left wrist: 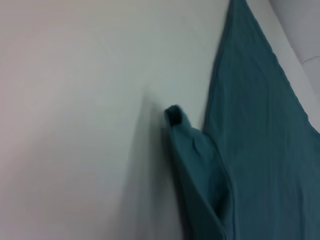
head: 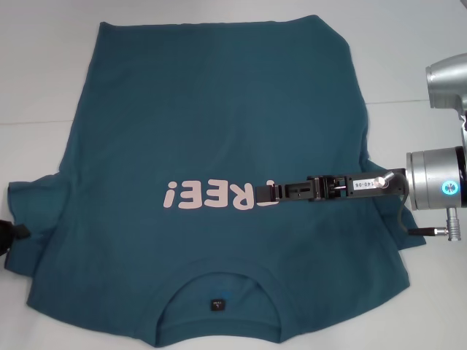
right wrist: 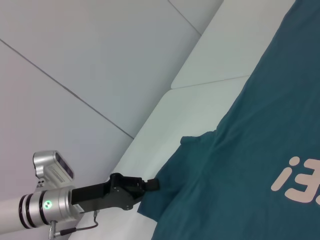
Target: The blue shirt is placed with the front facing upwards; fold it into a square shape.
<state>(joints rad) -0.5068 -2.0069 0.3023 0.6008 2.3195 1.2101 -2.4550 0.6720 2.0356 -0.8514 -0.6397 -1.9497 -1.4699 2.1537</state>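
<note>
The blue shirt (head: pixel 211 168) lies spread flat on the white table (head: pixel 36 73), front up, with the collar (head: pixel 219 321) nearest you and the pale lettering (head: pixel 211 195) running across the chest; its right sleeve sticks out under the right arm, though that edge is partly hidden, and the left sleeve (head: pixel 36 193) sticks out to the side. You look to be early in the fold, working the sleeves in before the body is doubled. Your right gripper (head: pixel 264 193) reaches in low over the chest, its tip at the end of the lettering; it holds no cloth, and the gap between its fingers does not show. Your left gripper (right wrist: pixel 152 185) sits at the left sleeve's outer edge, touching the cloth in the right wrist view, but how far it stands open is equally hidden. The next move likely calls for a firm hold on that left sleeve and a smooth carry inward, keeping the body from dragging or wrinkling.
</note>
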